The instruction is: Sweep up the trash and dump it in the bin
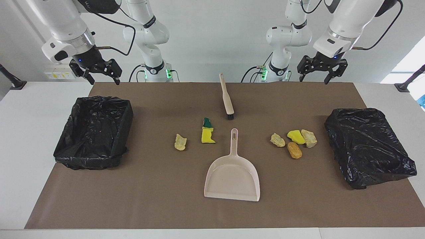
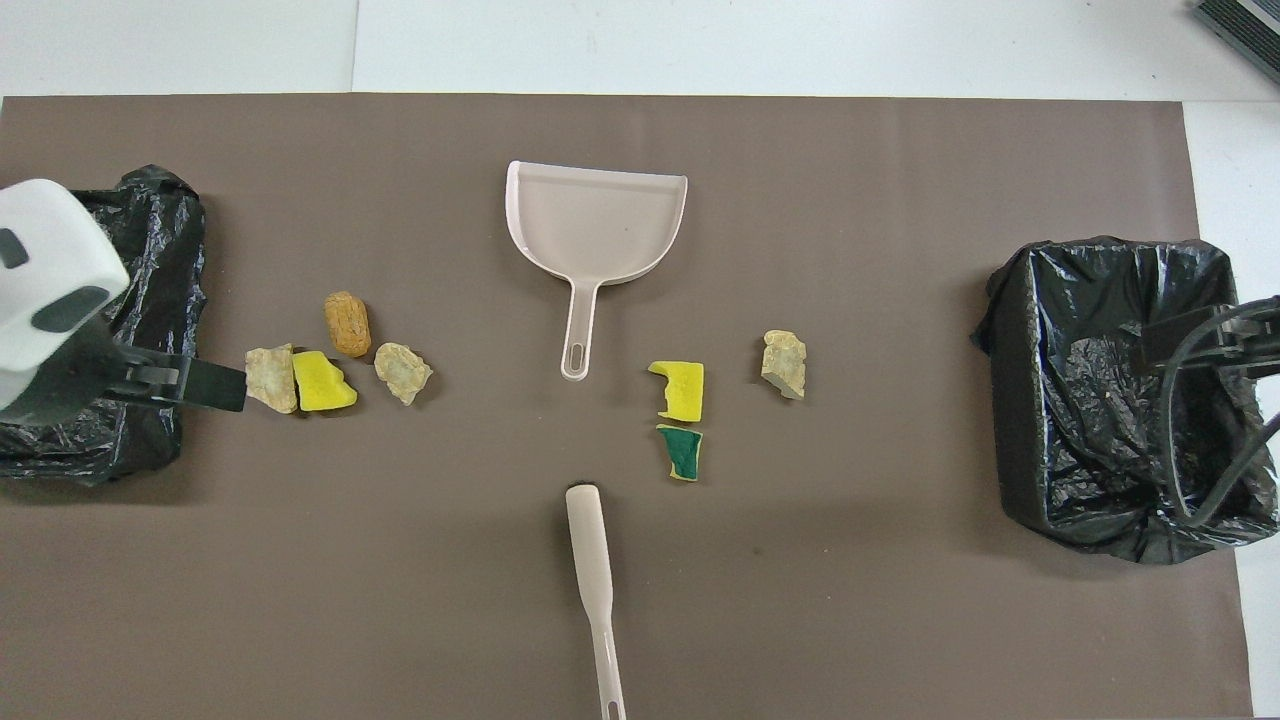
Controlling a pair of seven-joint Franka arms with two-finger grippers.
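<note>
- Trash (image 1: 294, 143) lies scattered either side of the dustpan (image 1: 232, 177), brush (image 1: 226, 99) nearer the robots
- Left gripper (image 1: 321, 73) and right gripper (image 1: 99, 75) both hang raised, fingers spread, gripping nothing

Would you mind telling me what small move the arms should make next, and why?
Probably lower the left gripper to the brush handle. Both grippers, including the left gripper, hang open and empty; brush and dustpan lie untouched, and scraps are unswept.

Bright even overhead light; soft short shadows; glare on black bin liner (image 1: 368, 146); focus seemingly sharp throughout.
</note>
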